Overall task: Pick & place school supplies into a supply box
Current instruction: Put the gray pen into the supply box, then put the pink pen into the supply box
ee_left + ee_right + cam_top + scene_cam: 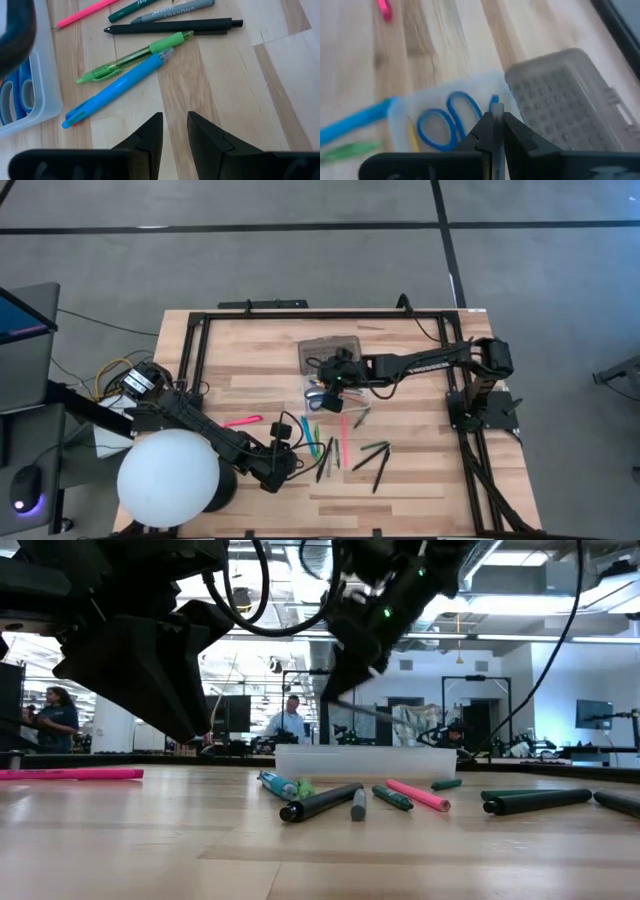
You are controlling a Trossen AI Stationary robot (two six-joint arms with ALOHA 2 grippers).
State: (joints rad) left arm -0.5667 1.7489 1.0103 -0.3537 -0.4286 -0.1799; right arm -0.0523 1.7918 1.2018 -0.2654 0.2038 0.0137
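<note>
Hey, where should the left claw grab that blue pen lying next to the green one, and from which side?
Probably at the blue pen's plain mid-barrel, from straight above. It lies flat on the table, with its tip end against the green pen and its other end close to the box, so the middle gives most room. The open left claw should turn its fingers across the barrel.

Bright, even light; blurred right-wrist view.
</note>
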